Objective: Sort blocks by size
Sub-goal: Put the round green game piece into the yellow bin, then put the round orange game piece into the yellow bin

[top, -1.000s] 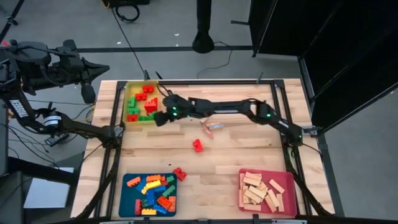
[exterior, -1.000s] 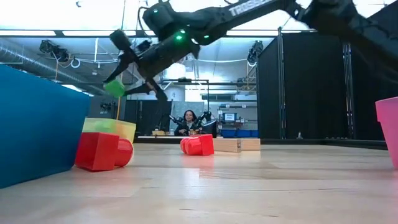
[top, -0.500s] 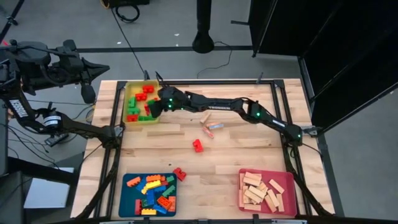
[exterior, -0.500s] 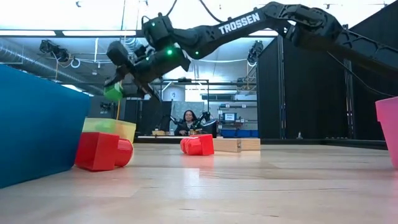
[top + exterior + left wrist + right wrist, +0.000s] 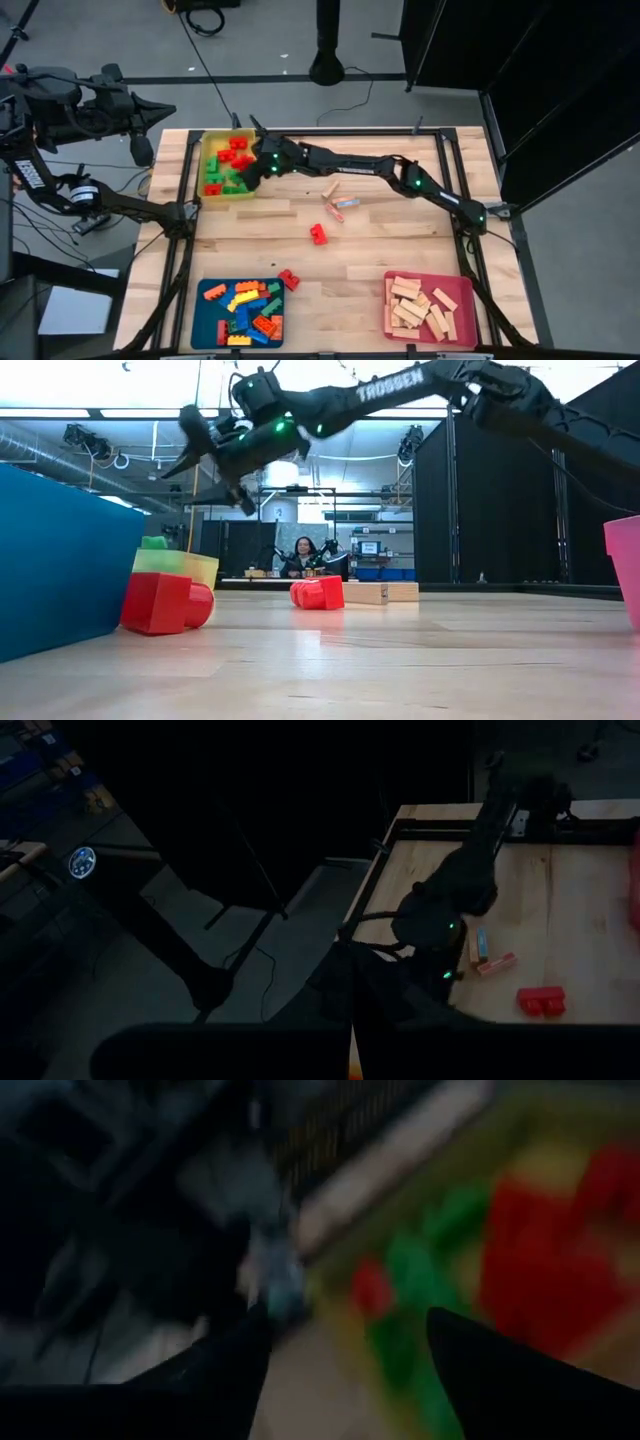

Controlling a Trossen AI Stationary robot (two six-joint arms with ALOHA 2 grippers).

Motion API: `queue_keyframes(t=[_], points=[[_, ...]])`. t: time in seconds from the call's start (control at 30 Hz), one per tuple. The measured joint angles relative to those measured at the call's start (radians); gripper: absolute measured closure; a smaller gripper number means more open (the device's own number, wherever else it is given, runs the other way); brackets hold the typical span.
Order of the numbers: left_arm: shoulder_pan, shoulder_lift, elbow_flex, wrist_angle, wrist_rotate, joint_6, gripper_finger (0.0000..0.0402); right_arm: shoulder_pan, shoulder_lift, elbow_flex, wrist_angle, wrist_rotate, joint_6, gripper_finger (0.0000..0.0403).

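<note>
Red studded plastic bricks still loose on the pale wooden table (image 5: 400, 250) lie on the near side of the yellow tray (image 5: 208, 192): one beside the blue tray (image 5: 205, 320), one (image 5: 318, 234) mid-table, with a pale wooden bar (image 5: 330, 188) and two small blocks, one pink and one blue-faced, beyond. Your right gripper (image 5: 247, 172) hangs over the yellow tray's inner edge, fingers spread and empty in the low view. The left arm is parked off the table. The right wrist view blurs the tray's contents.
</note>
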Motion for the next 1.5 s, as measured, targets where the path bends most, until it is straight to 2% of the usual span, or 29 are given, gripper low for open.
queue_keyframes(t=[0.07, 0.13, 0.23, 0.33, 0.5, 0.8, 0.93, 1.03, 1.2, 1.3, 1.43, 1.5], points=[[0.000, 0.000, 0.000, 0.000, 0.000, 0.000, 0.0399, 0.004, -0.036, 0.000, -0.156, -0.076, -0.005, 0.0137], [0.000, -0.002, 0.000, 0.000, 0.000, 0.000, 0.0399, 0.017, -0.076, 0.000, -0.376, -0.090, -0.038, 0.0152], [0.000, -0.004, 0.000, 0.000, 0.000, 0.000, 0.0399, 0.066, -0.109, 0.001, -0.703, 0.018, -0.082, 0.0171], [0.000, -0.004, 0.000, 0.000, 0.000, 0.000, 0.0399, 0.145, -0.112, -0.006, -0.932, 0.113, -0.071, 0.0182], [0.000, -0.004, 0.000, 0.000, 0.019, -0.001, 0.0399, 0.252, -0.114, -0.030, -1.076, 0.238, 0.061, 0.0177], [0.000, -0.004, 0.000, 0.000, 0.049, -0.001, 0.0400, 0.292, -0.111, -0.030, -1.211, 0.316, 0.217, 0.0100], [0.000, -0.004, 0.000, 0.000, 0.072, -0.002, 0.0399, 0.284, -0.099, -0.031, -1.224, 0.247, 0.295, 0.0059], [0.000, -0.004, 0.000, 0.000, 0.072, -0.002, 0.0399, 0.281, -0.092, -0.038, -1.201, 0.219, 0.333, 0.0044], [0.000, -0.004, 0.000, 0.000, 0.072, -0.002, 0.0399, 0.280, -0.064, -0.051, -1.180, 0.186, 0.342, 0.0046], [0.000, -0.004, 0.000, 0.000, 0.072, -0.002, 0.0400, 0.280, -0.051, -0.091, -1.101, 0.166, 0.337, 0.0056], [0.000, -0.004, 0.000, 0.000, 0.072, -0.003, 0.0399, 0.280, -0.049, -0.178, -1.039, 0.093, 0.348, 0.0080], [0.000, -0.004, 0.000, 0.000, 0.072, -0.003, 0.0399, 0.278, -0.053, -0.187, -1.075, 0.076, 0.368, 0.0100]])
